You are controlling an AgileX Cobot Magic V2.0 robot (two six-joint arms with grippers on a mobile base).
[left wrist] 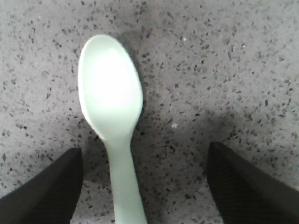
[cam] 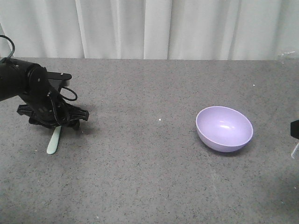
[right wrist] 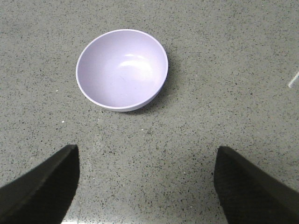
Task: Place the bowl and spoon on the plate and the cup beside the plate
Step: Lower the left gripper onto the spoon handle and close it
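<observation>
L gripper (left wrist: 143, 150) spread astride spoon (left wrist: 111, 93) handle, seemingly w/o contact; R gripper (right wrist: 145, 151) released, facing bowl (right wrist: 122, 69).

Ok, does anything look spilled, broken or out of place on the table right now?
Nothing stands out. The bowl sits upright and empty, and the spoon lies flat under the open left gripper. No plate or cup is in view.

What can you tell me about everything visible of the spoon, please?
The spoon is pale mint green, plastic by its look, with an oval head narrowing into a thick handle. It lies flat on the speckled grey table, hollow side up. The left gripper hangs open over it, fingers either side of the handle, not touching it. Only the table touches it.
</observation>
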